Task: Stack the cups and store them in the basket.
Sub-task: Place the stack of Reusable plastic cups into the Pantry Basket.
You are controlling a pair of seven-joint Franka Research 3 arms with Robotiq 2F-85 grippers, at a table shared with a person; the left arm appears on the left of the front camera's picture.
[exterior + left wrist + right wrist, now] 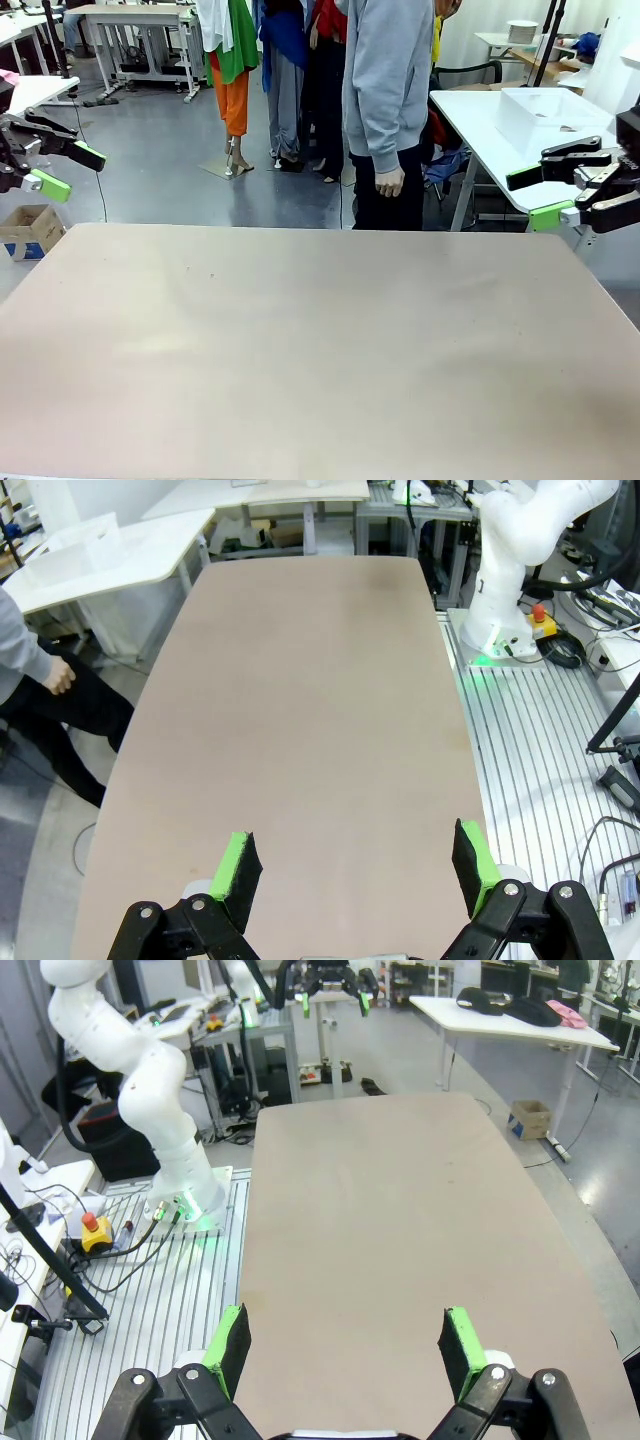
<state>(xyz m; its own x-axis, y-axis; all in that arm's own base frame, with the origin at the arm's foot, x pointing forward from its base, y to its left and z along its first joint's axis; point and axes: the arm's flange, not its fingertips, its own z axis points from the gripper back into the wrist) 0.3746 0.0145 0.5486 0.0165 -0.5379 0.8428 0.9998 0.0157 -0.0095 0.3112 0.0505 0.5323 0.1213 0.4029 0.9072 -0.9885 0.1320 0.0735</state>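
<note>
Two two-finger grippers, black with green pads, held up at the left and right ends of the table: left gripper [78, 172] and right gripper [528, 198], both with jaws spread wide, holding nothing, well apart from each other. Same wide gap confirmed in each wrist view.

Between them, broad beige matte tabletop [320, 340], plain surface across the middle.

At far edge, person in grey sweatshirt [385, 80], standing, one hand [388, 182] hanging loose at the side, nothing held.

Beyond, right of person: white rectangular plastic bin [545, 118], smooth-walled, resting on a white side table [470, 110]. Judged to be the basket; off the work surface and outside easy reach.

Step in hand, as judged: waiting for cups and basket to be set down. To do well:
- keep both arms back and jaws wide, leaving the middle free for the person;
- approach each cup from above, squeeze lightly on the tapered wall (likely thin, easily crushed);
- nest upright, aligned, before lowering the stack into the basket.

Hidden or unclear:
- whereabouts of the tan cups, not determinable;
- contents of bin, small dark mark inside, unreadable;
- person's other hand, behind the body.
</note>
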